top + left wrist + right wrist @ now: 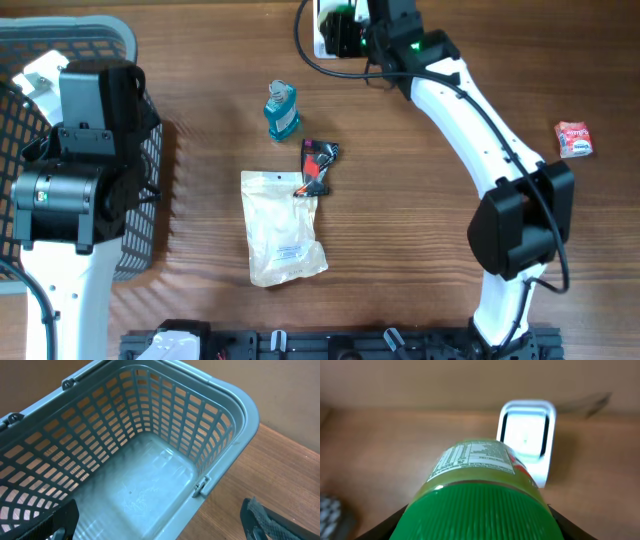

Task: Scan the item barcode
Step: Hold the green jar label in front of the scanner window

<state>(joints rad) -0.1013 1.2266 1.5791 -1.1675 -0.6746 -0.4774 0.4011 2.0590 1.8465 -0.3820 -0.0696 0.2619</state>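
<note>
My right gripper (477,527) is shut on a jar (472,480) with a ribbed green lid and a printed label. The jar lies sideways with its far end pointed at the white barcode scanner (526,435), whose glass window faces it. Overhead, the right gripper (352,35) sits at the table's far edge, right against the scanner (322,25). No barcode shows on the jar from here. My left gripper (157,522) hangs open above the grey basket (235,415), holding nothing.
On the table lie a small blue bottle (282,110), a black and red packet (318,165), a white pouch (283,225) and a red packet (575,138) at the right. The basket (125,40) stands at the left edge under the left arm (85,140).
</note>
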